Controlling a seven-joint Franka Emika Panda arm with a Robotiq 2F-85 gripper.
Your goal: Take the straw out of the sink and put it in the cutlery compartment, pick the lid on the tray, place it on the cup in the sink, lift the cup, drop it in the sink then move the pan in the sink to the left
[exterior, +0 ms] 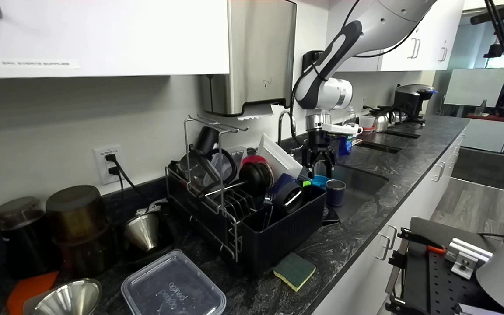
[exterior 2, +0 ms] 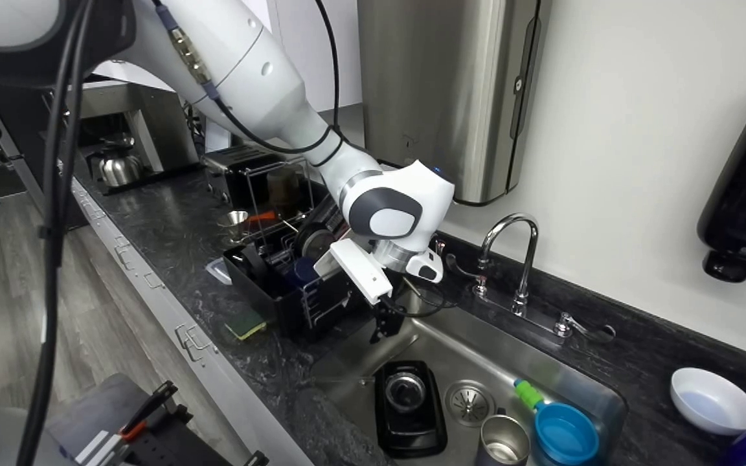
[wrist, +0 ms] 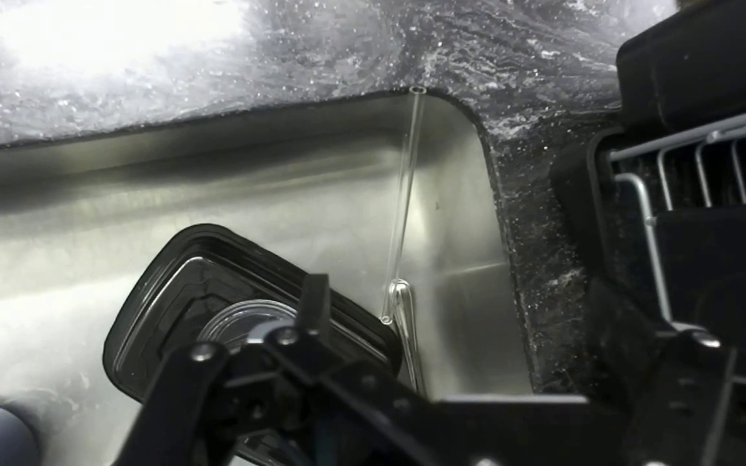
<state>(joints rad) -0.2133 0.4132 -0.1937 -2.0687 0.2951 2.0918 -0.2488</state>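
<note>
Sink satin metal; straw smooth, glossy; tap polished metal.

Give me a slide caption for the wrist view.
Past the open claw, a clear straw leans in a corner of the sink, by a black tray holding a round lid.

In an exterior view, the lid is lying on the tray in the sink; the drain, cup and pan are sitting to the tray's right. In the wrist view, the straw is slanting between the sink's rim and the tray's edge. On the bench, the dish rack is standing beside the sink, the sponge lying just beside it.
</note>
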